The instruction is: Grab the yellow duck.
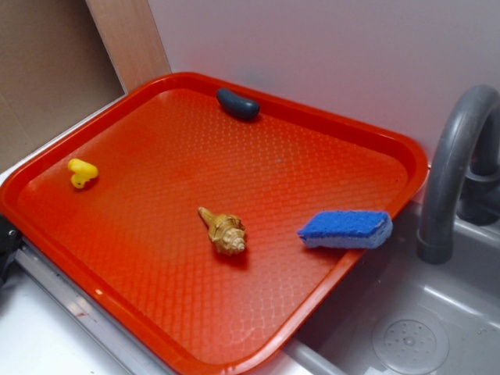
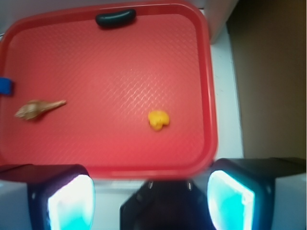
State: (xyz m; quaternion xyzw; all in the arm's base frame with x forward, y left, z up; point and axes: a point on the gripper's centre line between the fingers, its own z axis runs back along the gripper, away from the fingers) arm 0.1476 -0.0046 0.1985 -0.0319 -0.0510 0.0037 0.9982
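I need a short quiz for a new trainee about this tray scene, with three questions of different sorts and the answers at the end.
1. True or false: the yellow duck lies on the red tray, apart from the seashell.
2. Which thing overhangs the tray's edge toward the sink? A) the blue sponge B) the dark oblong thing C) the duck
3. Fill in: in the wrist view the hand is ____ and holds nothing.

Key
1. True; bare tray shows between them.
2. A
3. open; both fingers stand wide apart, short of the tray.
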